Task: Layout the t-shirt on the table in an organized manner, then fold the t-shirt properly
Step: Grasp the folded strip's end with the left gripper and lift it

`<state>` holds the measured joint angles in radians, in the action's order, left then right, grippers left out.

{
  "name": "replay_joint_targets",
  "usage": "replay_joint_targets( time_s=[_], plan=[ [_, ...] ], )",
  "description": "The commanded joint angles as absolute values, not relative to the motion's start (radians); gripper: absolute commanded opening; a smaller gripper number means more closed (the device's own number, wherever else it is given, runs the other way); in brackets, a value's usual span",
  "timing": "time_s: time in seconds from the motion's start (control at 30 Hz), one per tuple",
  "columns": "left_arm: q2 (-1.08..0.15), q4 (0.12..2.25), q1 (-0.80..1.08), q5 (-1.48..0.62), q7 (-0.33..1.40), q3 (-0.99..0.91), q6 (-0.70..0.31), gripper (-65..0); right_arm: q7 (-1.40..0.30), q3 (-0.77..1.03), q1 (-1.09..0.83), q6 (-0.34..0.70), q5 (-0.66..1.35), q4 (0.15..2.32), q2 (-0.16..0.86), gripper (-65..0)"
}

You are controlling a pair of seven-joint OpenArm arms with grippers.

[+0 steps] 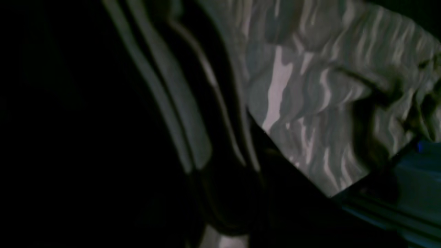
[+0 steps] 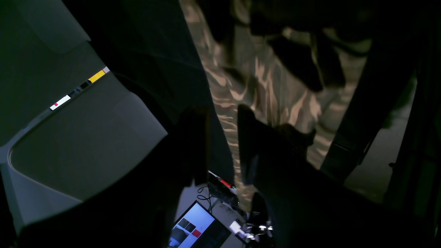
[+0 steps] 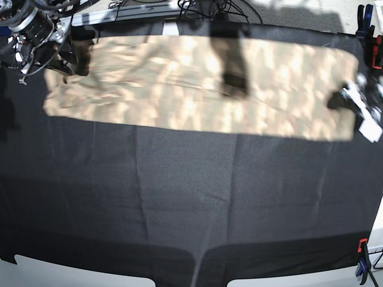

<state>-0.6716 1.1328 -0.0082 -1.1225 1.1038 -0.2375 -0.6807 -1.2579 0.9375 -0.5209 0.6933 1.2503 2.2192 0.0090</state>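
The camouflage t-shirt (image 3: pixel 197 86) is stretched in a long band across the far side of the black table (image 3: pixel 191 203), blurred. My right gripper (image 3: pixel 78 57) is at its left end; in the right wrist view the gripper (image 2: pixel 224 144) has dark fingers (image 2: pixel 253 148) close together with the shirt's edge (image 2: pixel 272 89) beyond them. My left gripper (image 3: pixel 338 100) is closed on the shirt's right edge. The left wrist view is dark and blurred and shows camouflage cloth (image 1: pixel 310 103); its jaws are lost in shadow.
Red and blue clamps (image 3: pixel 377 57) sit at the far right edge and another clamp (image 3: pixel 361 272) at the near right corner. A dark shadow (image 3: pixel 230 66) falls across the shirt's middle. A lit laptop screen (image 2: pixel 196 227) and cables lie below the table edge.
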Motion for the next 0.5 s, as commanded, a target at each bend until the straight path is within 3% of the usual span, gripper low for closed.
replay_joint_targets(
  time_s=[0.0, 0.1, 0.27, 0.47],
  plan=[
    [-0.702, 1.145, -0.049, -1.12, 1.082, -0.248, -0.682, -65.0, -1.269, 0.942, -0.526, 0.698, 1.267, 2.239, 0.017, -51.8],
    [-0.701, 1.145, -0.107, -1.008, 1.067, -0.248, -0.667, -65.0, -1.269, 0.942, -0.527, 0.698, 1.267, 2.239, 0.017, -51.8],
    [-0.701, 1.145, -0.15, -0.804, 1.03, -0.248, -0.453, -65.0, -1.269, 0.942, -0.526, 0.698, 1.268, 2.239, 0.017, -51.8],
    [-0.69, 1.152, -0.15, -0.817, 1.058, -0.248, -0.433, -65.0, -1.268, 0.942, -0.526, 0.698, 1.268, 2.239, 0.017, -51.8]
  ],
)
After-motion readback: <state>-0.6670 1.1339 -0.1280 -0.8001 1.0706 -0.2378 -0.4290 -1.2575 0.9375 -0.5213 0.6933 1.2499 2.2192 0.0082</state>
